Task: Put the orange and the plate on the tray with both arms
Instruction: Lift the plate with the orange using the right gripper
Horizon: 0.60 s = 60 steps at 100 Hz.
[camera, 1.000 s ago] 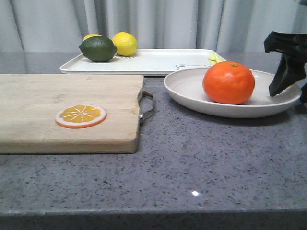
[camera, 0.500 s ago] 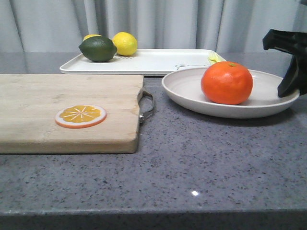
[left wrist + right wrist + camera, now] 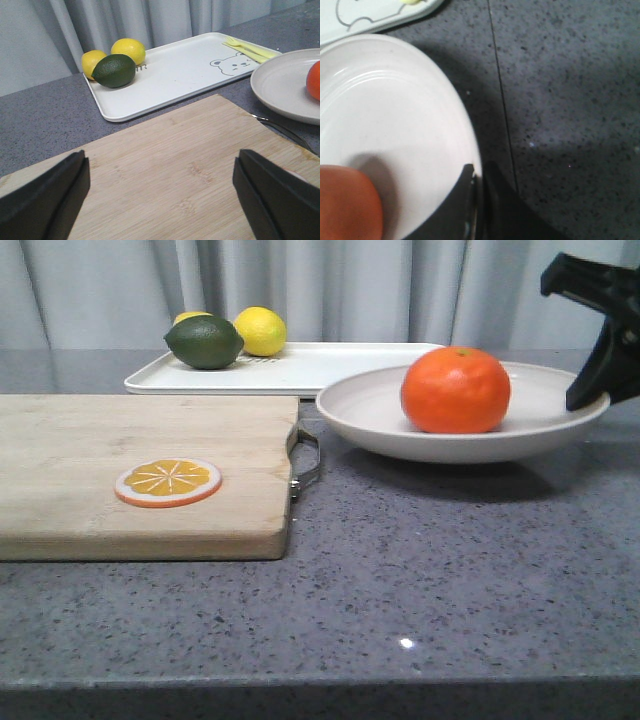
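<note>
Orange [image 3: 456, 390] sits in the plate [image 3: 380, 412], near the plate's middle in the front view, stem dimple up. Plate is lifted off the counter [image 3: 420, 580] — shadow visible on the stone under it — and roughly level. Its far edge overlaps the near right corner of the tray [image 3: 330, 368] in the front view; can't tell whether it is above the tray or just in front of it.

Right pincer [image 3: 476, 200] is pinching the plate's right rim: one finger inside the rim, the other outside, pressed onto the edge. In the front view the same pincer shows as a black shape at the plate's right end.

Left pincer [image 3: 160, 192] is spread wide, holding nothing, hovering over the wooden cutting board [image 3: 140, 470] — both fingers well apart in the left wrist view, board grain between them.

Tray lies at the back of the counter, bear drawing [image 3: 231, 64] at its right end, yellow fork-like utensils [image 3: 250, 47] beside the bear. At the tray's left end: a dark green lime-like fruit [image 3: 204, 341], with two yellow lemons [image 3: 260, 330] just behind it.

Flat orange slice [image 3: 168, 482] lies on the board, near its middle. Board's metal handle [image 3: 308, 455] points toward the plate. Grey curtain behind.
</note>
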{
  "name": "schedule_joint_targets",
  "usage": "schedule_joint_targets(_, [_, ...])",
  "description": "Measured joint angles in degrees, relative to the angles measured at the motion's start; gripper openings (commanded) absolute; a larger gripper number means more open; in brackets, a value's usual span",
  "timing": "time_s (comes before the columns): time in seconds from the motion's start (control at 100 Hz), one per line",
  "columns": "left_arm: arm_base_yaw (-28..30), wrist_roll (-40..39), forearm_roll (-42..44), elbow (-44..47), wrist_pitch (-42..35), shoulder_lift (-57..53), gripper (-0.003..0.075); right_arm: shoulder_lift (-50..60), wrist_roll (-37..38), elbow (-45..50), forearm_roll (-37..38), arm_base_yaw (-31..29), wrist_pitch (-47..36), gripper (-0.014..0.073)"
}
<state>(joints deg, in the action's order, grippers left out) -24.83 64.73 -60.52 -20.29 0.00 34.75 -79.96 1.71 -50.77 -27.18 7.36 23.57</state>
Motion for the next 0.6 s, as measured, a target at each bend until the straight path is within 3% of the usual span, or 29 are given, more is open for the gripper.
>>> schedule_joint_targets(0.28, [0.0, 0.0, 0.0, 0.0, 0.0, 0.0, 0.0564, -1.4, -0.4, -14.1, 0.0, 0.0, 3.1, -0.0100])
schedule_joint_targets(0.6, [0.0, 0.0, 0.0, 0.0, 0.0, 0.0, 0.0564, -15.2, -1.7, -33.7, -0.1, 0.0, 7.4, -0.0100])
